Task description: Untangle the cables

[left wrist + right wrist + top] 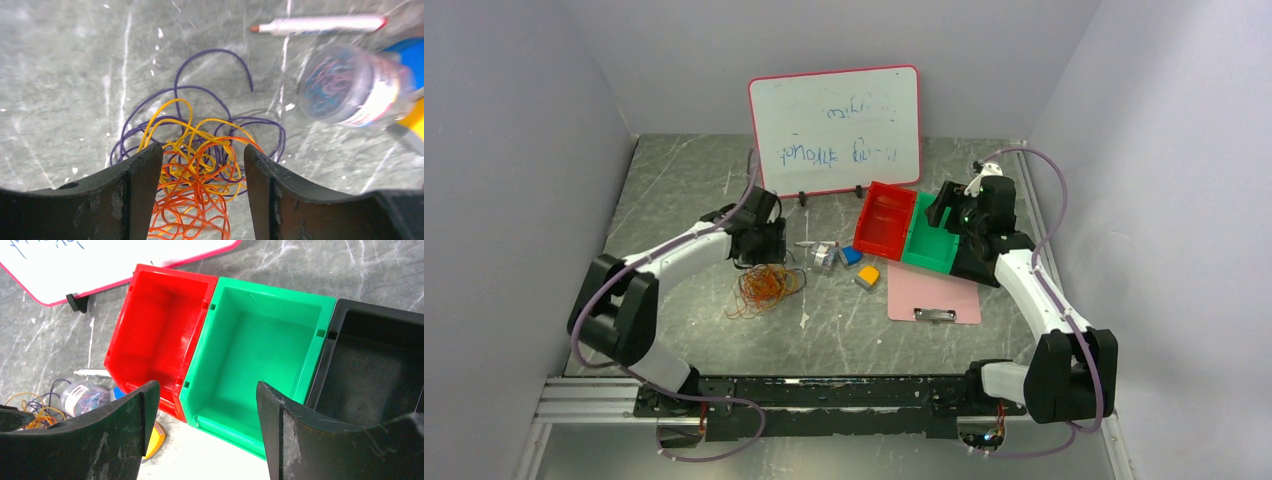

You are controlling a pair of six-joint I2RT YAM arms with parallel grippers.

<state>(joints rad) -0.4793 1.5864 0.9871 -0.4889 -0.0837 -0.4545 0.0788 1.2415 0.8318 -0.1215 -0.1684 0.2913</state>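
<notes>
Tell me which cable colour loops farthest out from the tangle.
The purple cable: its loops arch well beyond the yellow cable and the orange cable, which bunch between the left gripper's fingers.

Blue handwriting stands on the whiteboard (834, 128), but none of it can be read.

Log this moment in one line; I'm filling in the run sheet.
left tool: open, over cables | right tool: open, above green bin | cables: tangled
</notes>
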